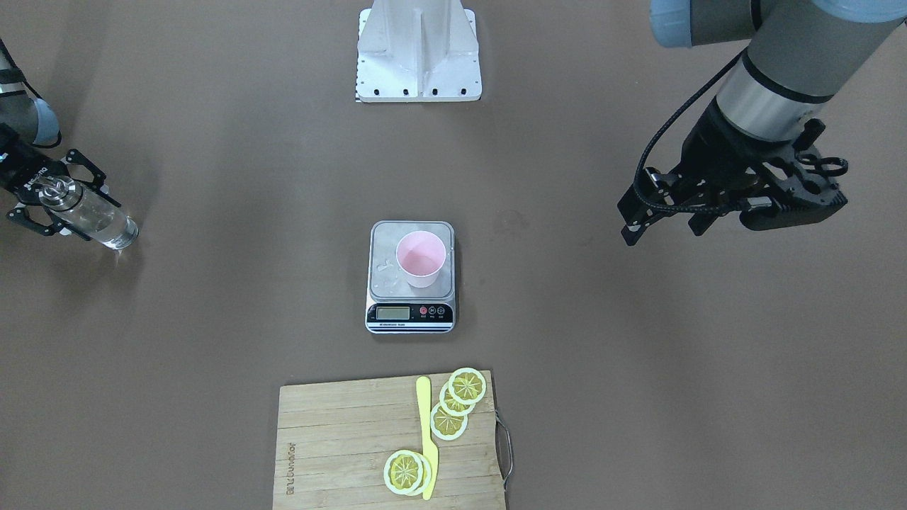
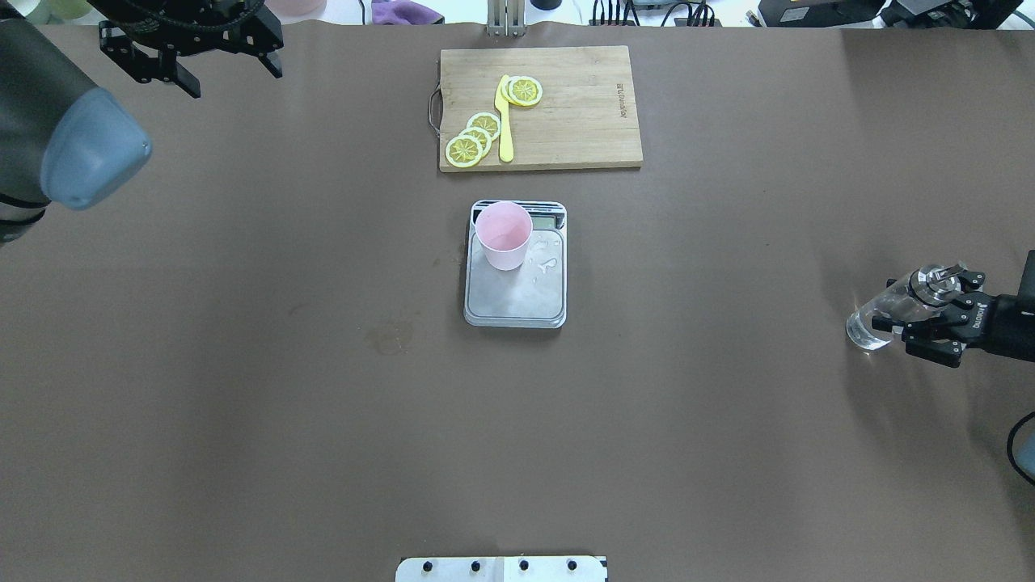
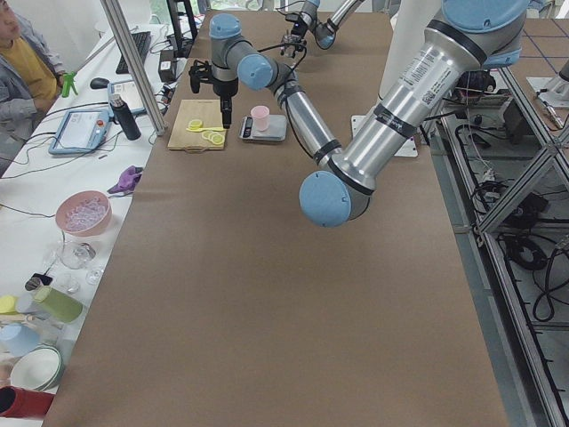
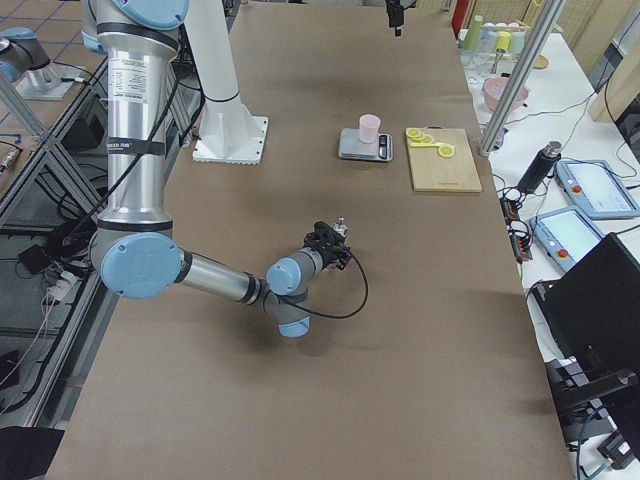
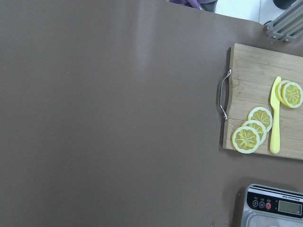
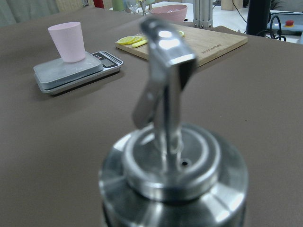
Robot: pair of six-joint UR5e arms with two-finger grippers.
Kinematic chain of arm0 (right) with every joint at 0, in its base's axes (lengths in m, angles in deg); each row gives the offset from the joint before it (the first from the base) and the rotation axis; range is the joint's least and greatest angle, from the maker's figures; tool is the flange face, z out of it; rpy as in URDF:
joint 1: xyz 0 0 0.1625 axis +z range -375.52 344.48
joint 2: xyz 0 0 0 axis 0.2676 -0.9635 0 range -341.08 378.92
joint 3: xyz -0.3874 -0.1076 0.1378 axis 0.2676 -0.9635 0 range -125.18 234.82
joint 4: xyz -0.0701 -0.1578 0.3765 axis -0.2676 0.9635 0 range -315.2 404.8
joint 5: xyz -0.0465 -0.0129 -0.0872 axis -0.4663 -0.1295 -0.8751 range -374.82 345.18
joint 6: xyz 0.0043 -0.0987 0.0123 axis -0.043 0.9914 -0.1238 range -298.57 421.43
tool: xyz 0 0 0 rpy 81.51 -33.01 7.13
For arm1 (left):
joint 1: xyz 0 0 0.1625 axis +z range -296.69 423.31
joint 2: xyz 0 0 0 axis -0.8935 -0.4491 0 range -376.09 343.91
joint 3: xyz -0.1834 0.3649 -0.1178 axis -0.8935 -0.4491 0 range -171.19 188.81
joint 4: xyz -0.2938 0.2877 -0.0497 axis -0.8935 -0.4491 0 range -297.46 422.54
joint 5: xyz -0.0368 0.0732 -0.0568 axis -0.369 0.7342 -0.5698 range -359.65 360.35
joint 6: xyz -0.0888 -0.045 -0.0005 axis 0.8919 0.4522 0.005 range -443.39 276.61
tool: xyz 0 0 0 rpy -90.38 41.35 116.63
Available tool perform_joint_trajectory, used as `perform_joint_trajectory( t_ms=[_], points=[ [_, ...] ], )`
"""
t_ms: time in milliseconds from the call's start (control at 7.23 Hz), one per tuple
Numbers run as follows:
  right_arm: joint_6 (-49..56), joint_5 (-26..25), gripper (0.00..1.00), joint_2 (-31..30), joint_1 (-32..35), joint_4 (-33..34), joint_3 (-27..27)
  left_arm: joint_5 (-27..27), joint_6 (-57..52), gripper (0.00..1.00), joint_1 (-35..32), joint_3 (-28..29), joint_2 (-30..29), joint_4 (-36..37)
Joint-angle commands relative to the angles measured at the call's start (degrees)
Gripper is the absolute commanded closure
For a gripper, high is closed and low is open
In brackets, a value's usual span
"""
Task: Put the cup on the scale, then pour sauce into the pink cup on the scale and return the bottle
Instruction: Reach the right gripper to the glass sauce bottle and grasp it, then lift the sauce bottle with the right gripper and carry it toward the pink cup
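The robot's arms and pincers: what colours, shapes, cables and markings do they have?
The left arm and right arm are silver-grey tubes with pale blue joint caps and a printed label each. The left pincer and right pincer are black, with two open-framed linked fingers; the right one carries white lettering. A black cable loops along the left wrist.

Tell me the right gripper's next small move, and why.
Probably the right gripper should close around the bottle. The bottle appears to stand on the table, far from the scale, and pouring is still to come.
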Motion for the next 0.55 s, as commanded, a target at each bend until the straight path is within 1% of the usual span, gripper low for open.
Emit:
perform_joint_trajectory(
  t_ms=[0,138,276,415],
  points=[
    [0.1,0.0,0.89,1.3,-0.2,-0.3,0.2,0.0,0.0,0.03,0.0,0.0,0.1,-0.1],
    [0.0,-0.2,0.98,2.2,-0.1,-0.2,0.4,0.0,0.1,0.03,0.0,0.0,0.1,-0.1],
    [0.0,-0.3,1.0,3.9,0.0,0.9,0.5,0.0,0.0,0.04,0.0,0.0,0.1,-0.1],
    [-1.0,-1.7,1.0,5.3,0.7,3.5,1.1,0.0,0.0,0.03,0.0,0.0,0.1,-0.1]
  ],
)
